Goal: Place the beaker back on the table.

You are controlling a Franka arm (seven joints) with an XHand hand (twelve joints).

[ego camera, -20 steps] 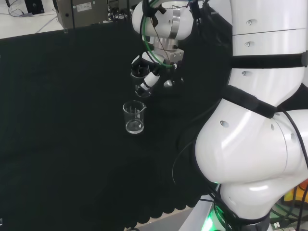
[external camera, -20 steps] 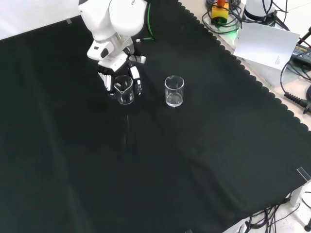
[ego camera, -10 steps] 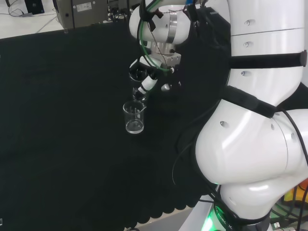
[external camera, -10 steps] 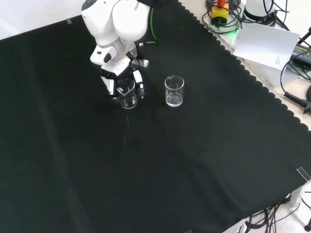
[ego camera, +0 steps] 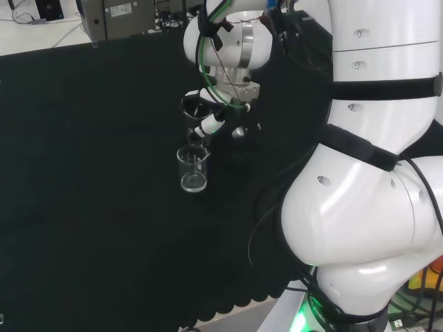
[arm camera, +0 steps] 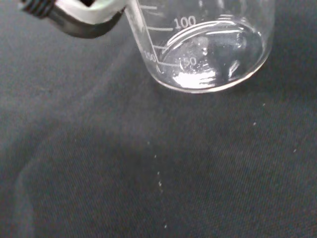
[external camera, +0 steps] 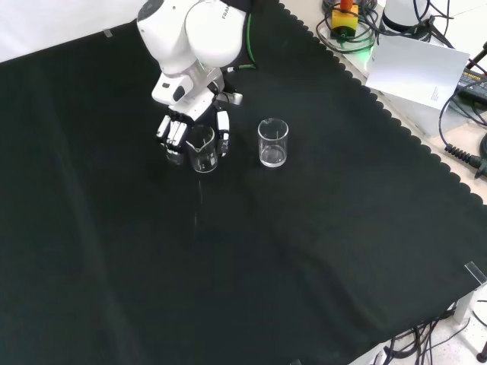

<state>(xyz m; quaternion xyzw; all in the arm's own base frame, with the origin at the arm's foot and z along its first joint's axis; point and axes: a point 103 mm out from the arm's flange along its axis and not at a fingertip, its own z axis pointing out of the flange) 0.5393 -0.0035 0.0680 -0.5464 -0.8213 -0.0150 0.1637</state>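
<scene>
Your hand [external camera: 199, 135] has its fingers open on either side of a clear beaker [external camera: 203, 149], upright and low over the black cloth [external camera: 228, 258]. Since a second ago both have shifted toward the second beaker [external camera: 272, 142], which stands unmoved just to the right in the front view.

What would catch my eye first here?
Probably the white arm's hand, near the top of the front view, open around a clear glass beaker low over the black cloth. To its right in that view a second clear beaker stands alone.
</scene>
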